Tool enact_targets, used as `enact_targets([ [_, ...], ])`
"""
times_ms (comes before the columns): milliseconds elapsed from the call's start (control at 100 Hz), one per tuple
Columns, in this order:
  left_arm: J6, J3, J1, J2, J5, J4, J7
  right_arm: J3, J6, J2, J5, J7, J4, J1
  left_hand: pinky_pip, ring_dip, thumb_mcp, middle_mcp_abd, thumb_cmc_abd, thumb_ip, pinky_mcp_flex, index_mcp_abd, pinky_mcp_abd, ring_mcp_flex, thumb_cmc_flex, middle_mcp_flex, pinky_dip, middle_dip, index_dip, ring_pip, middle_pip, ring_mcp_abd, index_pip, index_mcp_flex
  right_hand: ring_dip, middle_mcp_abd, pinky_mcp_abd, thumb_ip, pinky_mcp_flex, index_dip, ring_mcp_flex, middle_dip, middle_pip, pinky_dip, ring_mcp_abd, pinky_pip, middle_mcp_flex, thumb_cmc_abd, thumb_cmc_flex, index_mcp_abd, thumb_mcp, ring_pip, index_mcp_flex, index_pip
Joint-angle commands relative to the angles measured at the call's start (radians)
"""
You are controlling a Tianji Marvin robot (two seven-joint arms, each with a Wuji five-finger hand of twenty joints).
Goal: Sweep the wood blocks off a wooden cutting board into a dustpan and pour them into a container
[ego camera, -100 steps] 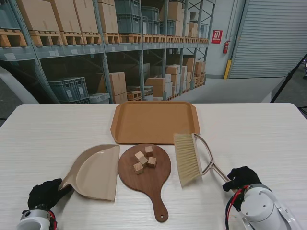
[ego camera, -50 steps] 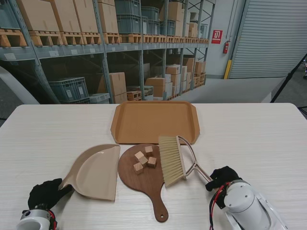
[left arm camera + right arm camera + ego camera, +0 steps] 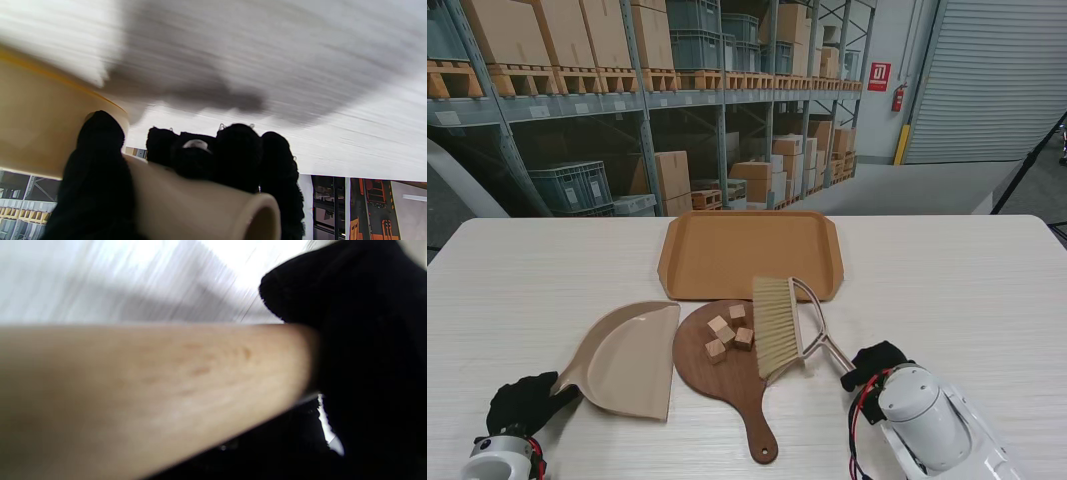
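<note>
Several small wood blocks (image 3: 728, 331) lie on the round dark cutting board (image 3: 717, 377) in the middle of the table. A beige dustpan (image 3: 627, 358) rests to its left, open edge against the board; my left hand (image 3: 524, 402) is shut on its handle (image 3: 186, 206). My right hand (image 3: 875, 362) is shut on the wooden handle (image 3: 143, 386) of a brush (image 3: 777, 326). The brush's pale bristles lie over the board's right part, just right of the blocks. A tan tray (image 3: 749, 252) sits beyond the board.
The board's own handle (image 3: 760, 435) points toward me between my two arms. Bare white tabletop (image 3: 967, 280) stretches to the right and to the far left (image 3: 517, 280). Warehouse shelving stands behind the table.
My right hand has carried the brush leftward, from the bare table right of the board onto the board beside the blocks. The left hand, the dustpan and the blocks have stayed put.
</note>
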Motion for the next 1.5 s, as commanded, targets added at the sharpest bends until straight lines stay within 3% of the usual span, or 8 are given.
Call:
enact_targets([
  [0,-0.001,0.003,0.003,-0.001,0.003,-0.001,-0.021,-0.015,0.001,-0.005,0.009,0.027,-0.028,-0.007,0.017,0.005,0.076,-0.048,0.175,0.002,-0.009,0.013,0.003,0.054,0.119,0.087,0.026,0.027,0.0,0.004,0.085,-0.066,0.059,0.103,0.01,0.119,-0.203,0.095,0.066,0.048,-0.006,-0.06,-0.065,-0.023,-0.059,0.314,0.094,0.154,0.173,-0.12,0.835,0.085,0.211,0.228],
  [160,-0.001,0.006,0.001,-0.001,0.003,0.0,-0.02,-0.036,0.028,-0.001,0.021,0.045,-0.065,-0.018,0.017,0.005,0.076,-0.048,0.175,0.002,-0.009,0.013,0.003,0.054,0.119,0.087,0.026,0.027,0.0,0.004,0.085,-0.065,0.059,0.103,0.008,0.119,-0.204,0.087,0.065,0.047,-0.006,-0.06,-0.07,-0.031,-0.06,0.313,0.095,0.154,0.172,-0.121,0.837,0.083,0.21,0.224],
  [480,0.002,0.009,0.001,-0.002,0.001,0.001,-0.016,-0.079,0.035,0.001,0.056,0.068,-0.062,-0.005,0.017,0.005,0.077,-0.048,0.174,0.002,-0.009,0.013,0.002,0.055,0.12,0.087,0.026,0.028,0.0,0.004,0.085,-0.063,0.059,0.104,0.004,0.119,-0.204,0.068,0.064,0.047,-0.006,-0.059,-0.076,-0.038,-0.059,0.313,0.095,0.145,0.17,-0.122,0.845,0.079,0.21,0.217],
  [710,0.003,0.006,0.004,-0.002,0.001,-0.003,-0.017,-0.043,0.042,-0.011,0.05,0.029,-0.084,-0.012,0.017,0.005,0.077,-0.048,0.174,0.002,-0.009,0.013,0.003,0.055,0.12,0.087,0.026,0.028,0.0,0.004,0.085,-0.065,0.059,0.104,0.003,0.119,-0.204,0.066,0.064,0.048,-0.006,-0.058,-0.077,-0.038,-0.059,0.313,0.095,0.145,0.168,-0.122,0.851,0.079,0.21,0.216],
  [860,0.003,0.004,0.007,-0.002,0.001,-0.005,-0.018,-0.01,0.085,-0.026,0.065,0.005,-0.087,-0.004,0.017,0.005,0.077,-0.048,0.174,0.002,-0.009,0.013,0.003,0.054,0.12,0.087,0.026,0.028,0.0,0.004,0.085,-0.065,0.059,0.104,0.002,0.117,-0.207,0.072,0.065,0.051,-0.005,-0.055,-0.075,-0.04,-0.063,0.314,0.095,0.155,0.163,-0.123,0.856,0.08,0.21,0.218],
  [1150,0.006,0.002,0.01,-0.002,0.0,-0.01,-0.022,-0.002,0.159,-0.049,0.143,-0.002,-0.036,0.031,0.016,0.005,0.077,-0.048,0.174,0.002,-0.01,0.013,0.004,0.055,0.119,0.087,0.026,0.028,0.0,0.003,0.085,-0.064,0.059,0.104,0.002,0.119,-0.208,0.083,0.066,0.054,-0.005,-0.054,-0.073,-0.035,-0.062,0.314,0.095,0.165,0.161,-0.12,0.852,0.085,0.21,0.219],
  [1490,0.003,0.001,0.007,-0.002,-0.003,-0.008,-0.023,-0.053,0.19,-0.051,0.197,0.032,0.025,0.062,0.016,0.005,0.077,-0.048,0.174,0.002,-0.01,0.013,0.003,0.054,0.12,0.087,0.026,0.028,0.0,0.003,0.085,-0.063,0.059,0.104,0.002,0.12,-0.207,0.085,0.066,0.056,-0.006,-0.054,-0.072,-0.035,-0.062,0.314,0.095,0.164,0.164,-0.119,0.846,0.086,0.21,0.218],
])
